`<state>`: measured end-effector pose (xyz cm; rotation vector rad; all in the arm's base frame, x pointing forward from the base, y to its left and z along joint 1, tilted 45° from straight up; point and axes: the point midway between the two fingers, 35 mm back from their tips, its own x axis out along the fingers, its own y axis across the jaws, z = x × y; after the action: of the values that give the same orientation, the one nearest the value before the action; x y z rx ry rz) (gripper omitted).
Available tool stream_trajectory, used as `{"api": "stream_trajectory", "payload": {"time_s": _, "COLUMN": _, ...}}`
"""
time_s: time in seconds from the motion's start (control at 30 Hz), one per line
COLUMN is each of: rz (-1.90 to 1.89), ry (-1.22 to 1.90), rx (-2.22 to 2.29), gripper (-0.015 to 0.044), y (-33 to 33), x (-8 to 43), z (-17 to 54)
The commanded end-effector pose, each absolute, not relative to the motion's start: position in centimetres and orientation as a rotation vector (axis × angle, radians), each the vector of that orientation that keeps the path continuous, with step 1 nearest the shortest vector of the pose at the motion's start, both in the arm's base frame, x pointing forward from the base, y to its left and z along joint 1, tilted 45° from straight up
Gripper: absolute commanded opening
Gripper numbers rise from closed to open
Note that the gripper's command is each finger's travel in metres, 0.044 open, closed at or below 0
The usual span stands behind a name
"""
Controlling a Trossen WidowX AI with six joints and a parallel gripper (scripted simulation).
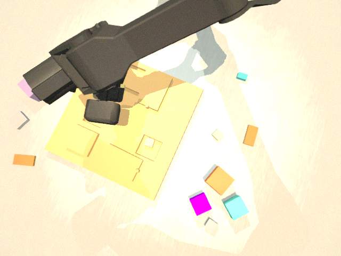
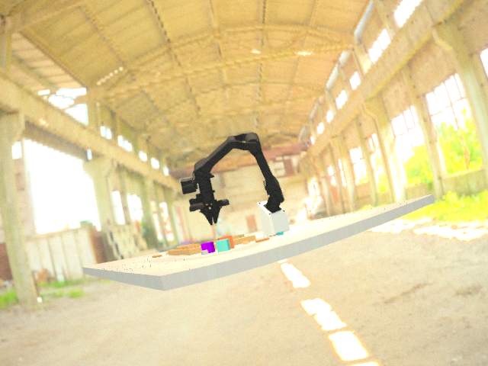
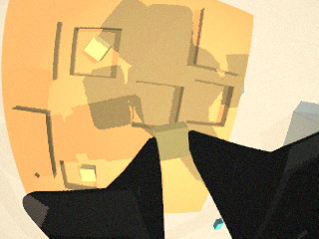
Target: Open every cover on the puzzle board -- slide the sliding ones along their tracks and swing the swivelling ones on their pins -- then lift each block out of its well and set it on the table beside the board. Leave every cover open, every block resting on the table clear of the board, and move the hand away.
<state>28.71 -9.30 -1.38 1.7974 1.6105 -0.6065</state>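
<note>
The puzzle board (image 1: 170, 110) (image 3: 30, 144) is yellow, with thin raised outlines. My gripper (image 3: 171, 140) (image 2: 213, 223) is above it, shut on a small pale yellow block (image 3: 172, 144) (image 1: 122, 86). One square well at the lower right of the top view holds a pale block (image 1: 149, 142) (image 3: 88, 173). Another well, at the upper left in the wrist view, holds a tilted pale block (image 3: 97, 49); the hand hides it in the top view. A small pale yellow block (image 1: 217, 135) lies on the table to the right of the board. Cover outlines blend into the board, and the arm hides its upper left.
An orange block (image 1: 219, 180), a magenta block (image 1: 200, 204), a teal block (image 1: 236, 207) and a small whitish piece (image 1: 211, 226) are at the lower right. Flat orange pieces lie at right (image 1: 250, 135) and left (image 1: 23, 160). A pink block (image 1: 26, 88) is partly hidden by the arm.
</note>
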Motion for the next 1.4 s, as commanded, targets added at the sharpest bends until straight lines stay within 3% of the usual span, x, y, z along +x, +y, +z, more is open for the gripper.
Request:
{"api": "stream_trajectory", "payload": {"time_s": 0.0, "rz": -0.602, "ry": 1.606, "rx": 1.789, "gripper": 0.008, "y": -10.2, "x": 28.6, "z": -0.5}}
{"api": "stream_trajectory", "payload": {"time_s": 1.37, "rz": -0.632, "ry": 1.587, "rx": 1.774, "gripper": 0.008, "y": 0.4, "x": 30.2, "z": 10.2}}
